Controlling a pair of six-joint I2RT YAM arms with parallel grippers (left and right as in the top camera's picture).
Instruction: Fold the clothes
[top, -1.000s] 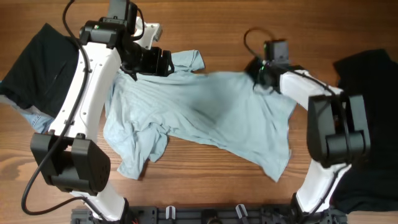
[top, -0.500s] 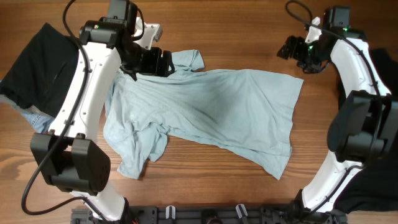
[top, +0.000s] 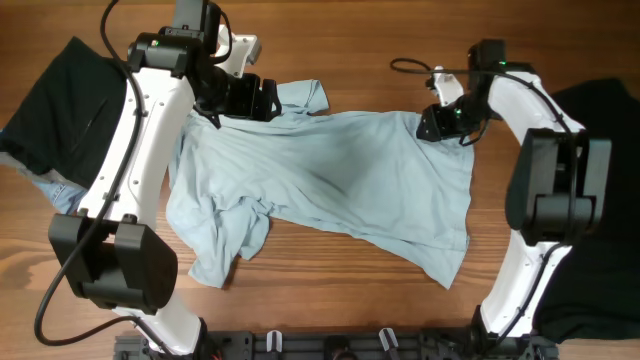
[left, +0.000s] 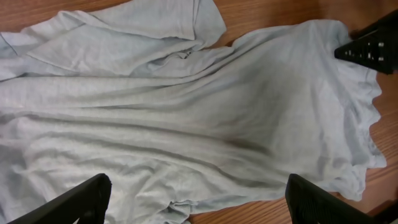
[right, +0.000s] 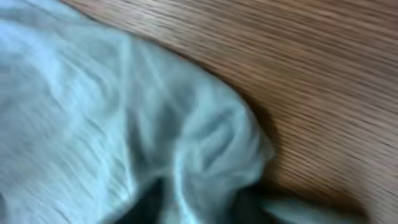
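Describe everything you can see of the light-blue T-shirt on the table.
The light-blue T-shirt looks like soft cotton knit. It lies unfolded and wrinkled across the wooden table. One short sleeve sticks out at the far edge, and the near left part is bunched into loose folds. The right gripper sits at its far right corner, but whether it is gripping the cloth is unclear. The left gripper, fingers wide apart, is at the sleeve end.

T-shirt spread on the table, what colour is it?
The T-shirt is plain pale blue; the left wrist view shows it best.
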